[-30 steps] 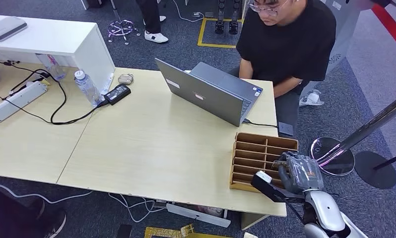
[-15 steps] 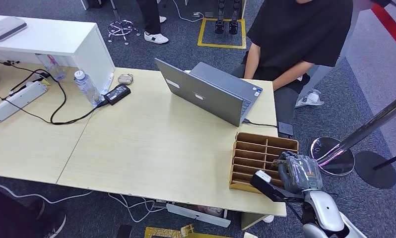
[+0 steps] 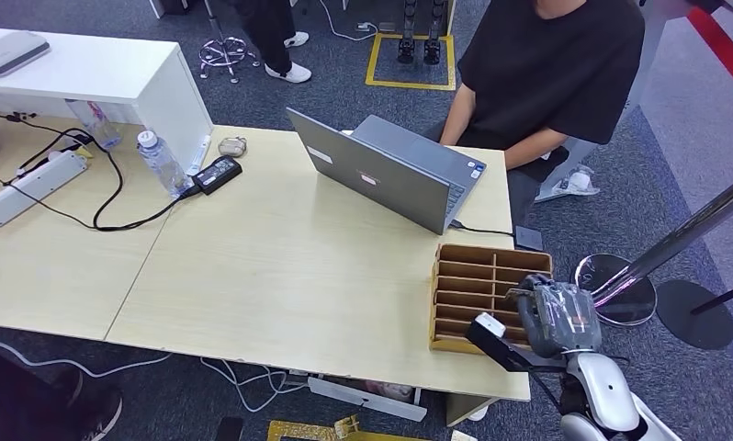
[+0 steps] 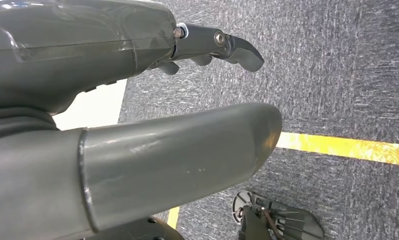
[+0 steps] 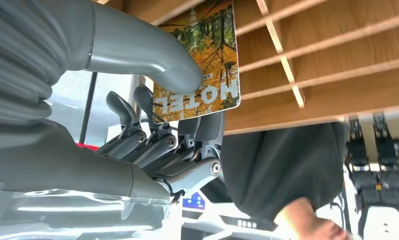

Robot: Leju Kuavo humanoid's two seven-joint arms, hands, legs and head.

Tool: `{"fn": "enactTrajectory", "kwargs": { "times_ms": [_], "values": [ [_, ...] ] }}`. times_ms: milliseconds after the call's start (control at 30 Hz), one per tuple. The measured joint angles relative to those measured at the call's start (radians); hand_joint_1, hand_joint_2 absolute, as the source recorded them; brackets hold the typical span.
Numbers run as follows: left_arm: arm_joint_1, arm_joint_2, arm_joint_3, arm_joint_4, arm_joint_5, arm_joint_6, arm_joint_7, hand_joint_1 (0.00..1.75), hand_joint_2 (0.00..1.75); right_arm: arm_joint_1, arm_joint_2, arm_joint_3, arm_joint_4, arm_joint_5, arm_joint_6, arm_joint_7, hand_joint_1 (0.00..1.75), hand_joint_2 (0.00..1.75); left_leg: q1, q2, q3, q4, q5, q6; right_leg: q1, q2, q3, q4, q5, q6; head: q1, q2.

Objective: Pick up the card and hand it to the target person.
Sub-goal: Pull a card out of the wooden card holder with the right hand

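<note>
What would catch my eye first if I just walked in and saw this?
Probably the robot's right hand at the table's near right corner, pinching a hotel card with an autumn forest picture, right at the wooden slotted card box. Next, the open grey laptop at the table's far side, with a person in a black T-shirt sitting behind it.
</note>
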Motion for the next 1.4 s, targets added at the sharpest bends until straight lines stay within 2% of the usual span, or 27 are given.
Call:
{"fn": "enactTrajectory", "kwargs": {
  "times_ms": [200,400,633,900,1167,1400],
  "values": [
    [0.0,0.0,0.0,0.0,-0.002,0.0,-0.011,0.0,0.0,0.001,0.0,-0.027,0.0,-0.036,-0.104,-0.044,1.39,1.75,0.0,0.0,0.0,0.0,0.0,0.0,0.0,0.0,0.0,0.0,0.0,0.0,0.0,0.0],
    [0.0,0.0,0.0,0.0,-0.008,-0.001,-0.021,0.0,0.0,0.003,0.006,-0.07,0.006,-0.155,-0.213,-0.133,1.36,1.75,0.0,0.0,0.0,0.0,0.0,0.0,0.0,0.0,0.0,0.0,0.0,0.0,0.0,0.0],
    [0.0,0.0,0.0,0.0,-0.02,-0.004,-0.029,0.0,0.0,-0.005,0.029,-0.117,0.046,-0.248,-0.268,-0.228,1.35,1.75,0.0,0.0,0.0,0.0,0.0,0.0,0.0,0.0,0.0,0.0,0.0,0.0,0.0,0.0],
    [-0.001,0.0,-0.001,0.0,-0.04,-0.011,-0.036,0.0,0.0,-0.074,0.091,-0.138,0.174,-0.344,-0.276,-0.356,1.37,1.75,0.0,0.0,0.0,0.0,0.0,0.0,0.0,0.0,0.0,0.0,0.0,0.0,0.0,0.0],
    [-0.001,0.0,-0.001,0.0,-0.063,-0.017,-0.035,0.0,0.0,-0.184,0.179,-0.142,0.38,-0.4,-0.289,-0.477,1.32,1.75,0.0,0.0,-0.001,0.0,0.0,0.0,0.0,0.0,0.0,0.0,0.0,0.0,0.0,0.0],
    [-0.001,0.002,-0.001,0.0,-0.072,-0.02,-0.033,0.0,0.0,-0.247,0.253,-0.142,0.514,-0.416,-0.314,-0.532,1.34,1.75,0.0,0.0,0.0,0.0,0.0,0.0,0.0,0.0,0.0,0.0,0.0,0.0,0.0,0.0]
  ]
}}
